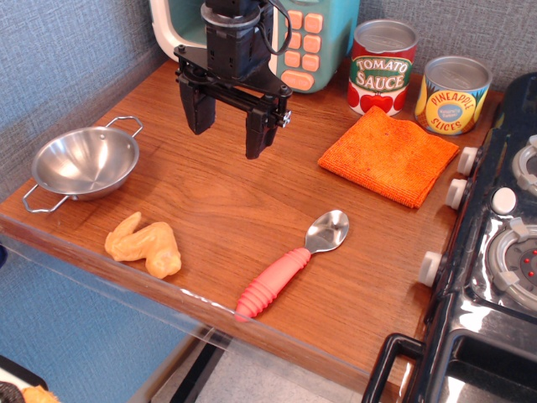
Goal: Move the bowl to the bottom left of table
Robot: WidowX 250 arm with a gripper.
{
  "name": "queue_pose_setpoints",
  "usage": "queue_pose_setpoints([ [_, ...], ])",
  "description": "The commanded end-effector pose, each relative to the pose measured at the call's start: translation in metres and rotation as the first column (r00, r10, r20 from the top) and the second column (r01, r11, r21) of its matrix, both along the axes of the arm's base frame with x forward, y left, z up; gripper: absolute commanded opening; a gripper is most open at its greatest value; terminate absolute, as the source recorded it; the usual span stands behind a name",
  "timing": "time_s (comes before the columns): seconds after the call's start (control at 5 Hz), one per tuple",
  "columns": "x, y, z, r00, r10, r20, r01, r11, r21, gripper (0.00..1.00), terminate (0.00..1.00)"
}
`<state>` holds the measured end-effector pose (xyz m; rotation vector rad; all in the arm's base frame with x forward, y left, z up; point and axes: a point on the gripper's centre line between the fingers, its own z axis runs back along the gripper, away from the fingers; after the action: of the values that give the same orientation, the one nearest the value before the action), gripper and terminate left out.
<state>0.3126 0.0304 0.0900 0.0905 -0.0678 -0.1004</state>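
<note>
The bowl (pixel 84 162) is a small shiny steel bowl with two wire loop handles. It sits upright near the left edge of the brown wood table (pixel 243 210), close to the front left corner. My gripper (pixel 226 134) is black and hangs above the middle of the table, to the right of the bowl and apart from it. Its two fingers (pixel 198 109) point down with a wide gap between them and nothing held.
An orange toy chicken wing (pixel 144 246) lies in front of the bowl. A pink-handled spoon (pixel 289 264) lies near the front edge. An orange cloth (pixel 388 155), two cans (pixel 382 67), a teal toy microwave (pixel 306 38) at the back, and a black toy stove (pixel 495 252) at right.
</note>
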Motion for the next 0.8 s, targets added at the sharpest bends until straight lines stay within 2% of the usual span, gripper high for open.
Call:
queue_pose_setpoints([
  [0.0,0.0,0.0,0.0,1.0,0.0,0.0,0.0,1.0,0.0,1.0,0.0],
  [0.4,-0.014,0.046,-0.01,0.995,0.104,-0.004,-0.104,0.992,-0.077,1.0,0.0],
  [0.6,-0.023,0.077,-0.016,0.991,0.131,0.026,-0.131,0.991,-0.019,1.0,0.0],
])
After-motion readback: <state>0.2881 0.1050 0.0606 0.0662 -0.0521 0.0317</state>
